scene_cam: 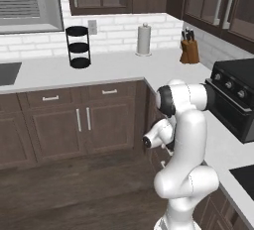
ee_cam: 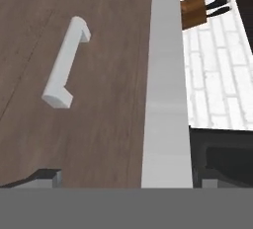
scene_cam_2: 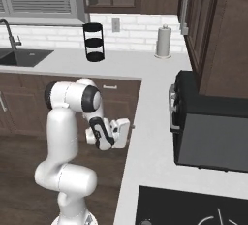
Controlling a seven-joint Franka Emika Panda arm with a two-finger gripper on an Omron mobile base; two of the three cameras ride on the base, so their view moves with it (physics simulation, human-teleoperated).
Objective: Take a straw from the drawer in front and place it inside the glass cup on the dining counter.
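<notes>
My gripper (ee_cam: 129,178) is open, its two dark fingertips (ee_cam: 47,176) standing wide apart at the bottom of the hand view with nothing between them. It faces the dark-brown front of the drawer (ee_cam: 99,104), which is closed; the silver bar handle (ee_cam: 66,62) lies up and to the left of the fingers, apart from them. In the right base view the gripper (scene_cam_2: 127,133) sits close to the cabinet front just under the white worktop's edge (scene_cam_2: 138,122). In the left base view the hand (scene_cam: 156,137) is tucked beside the arm. The straw, the glass cup and the dining counter are out of view.
The white L-shaped worktop (scene_cam: 124,65) carries a black tiered rack (scene_cam: 78,47), a paper towel roll (scene_cam: 144,39) and a knife block (scene_cam: 189,50). A black stove (scene_cam: 235,100) stands on the right. A sink (scene_cam_2: 22,56) is at the left. Wood floor lies open left of the arm.
</notes>
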